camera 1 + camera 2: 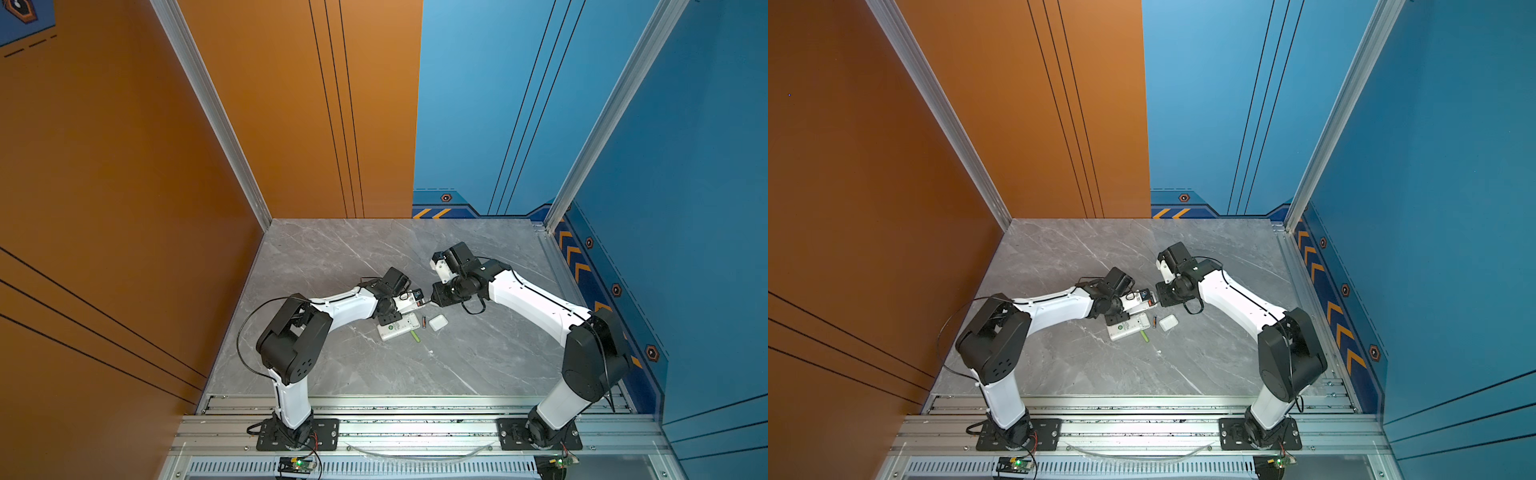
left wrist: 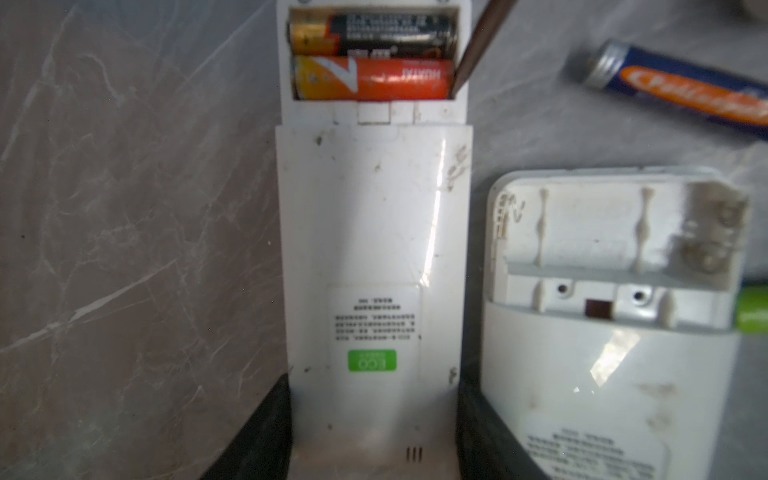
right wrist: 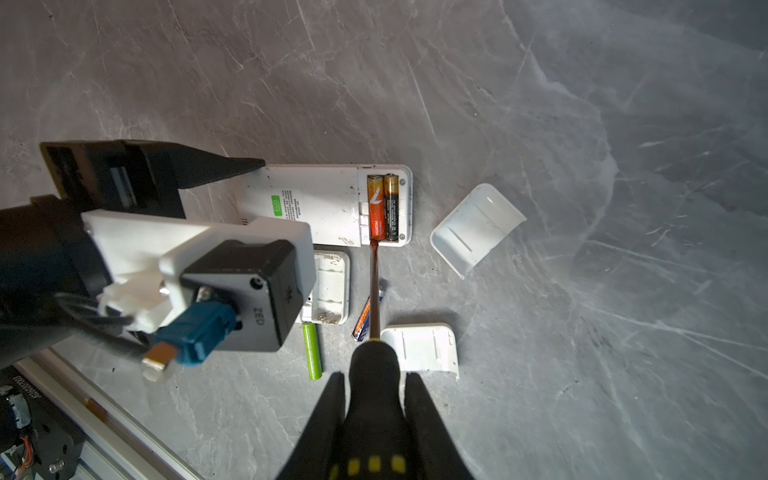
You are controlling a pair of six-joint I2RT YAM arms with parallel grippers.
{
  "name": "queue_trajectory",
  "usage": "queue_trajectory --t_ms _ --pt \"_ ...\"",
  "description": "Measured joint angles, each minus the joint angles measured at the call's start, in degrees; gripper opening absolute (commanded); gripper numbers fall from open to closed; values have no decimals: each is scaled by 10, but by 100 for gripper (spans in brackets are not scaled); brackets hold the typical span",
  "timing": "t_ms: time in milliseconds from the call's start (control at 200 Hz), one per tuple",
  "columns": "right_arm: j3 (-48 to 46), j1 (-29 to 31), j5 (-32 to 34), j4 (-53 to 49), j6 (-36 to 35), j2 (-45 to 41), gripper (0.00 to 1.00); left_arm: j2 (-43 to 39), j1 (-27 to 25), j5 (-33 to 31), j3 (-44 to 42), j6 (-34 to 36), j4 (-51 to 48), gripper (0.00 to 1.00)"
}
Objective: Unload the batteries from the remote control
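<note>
With the left jaws clamping the remote control (image 2: 370, 232) and the right jaws closed on a screwdriver (image 3: 373, 361), its tip wedged beside the orange-red battery (image 2: 374, 79) seated in the bay, a slip could flick the cell across the table (image 3: 582, 124).

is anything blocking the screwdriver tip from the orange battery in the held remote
Nothing visible: the remote is uncovered there, and the screwdriver in the right gripper has its tip at the end of the orange battery.

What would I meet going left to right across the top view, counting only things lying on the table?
Empty remote → lime green battery → dark battery → white lid.
</note>
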Motion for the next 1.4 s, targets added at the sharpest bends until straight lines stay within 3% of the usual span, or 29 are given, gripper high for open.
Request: queue_trajectory --t_ms 335,545,856,1401 --pt "41 26 33 -26 -9 27 0 0 0 -2 0 0 0 8" --pt "18 84 125 -8 -2 13 0 0 0 0 3 -1 -5 7" --pt "-214 186 301 232 50 -90 0 1 6 24 13 -10 -22 7" --pt "-444 193 364 642 80 -95 0 25 34 68 66 -17 -36 8"
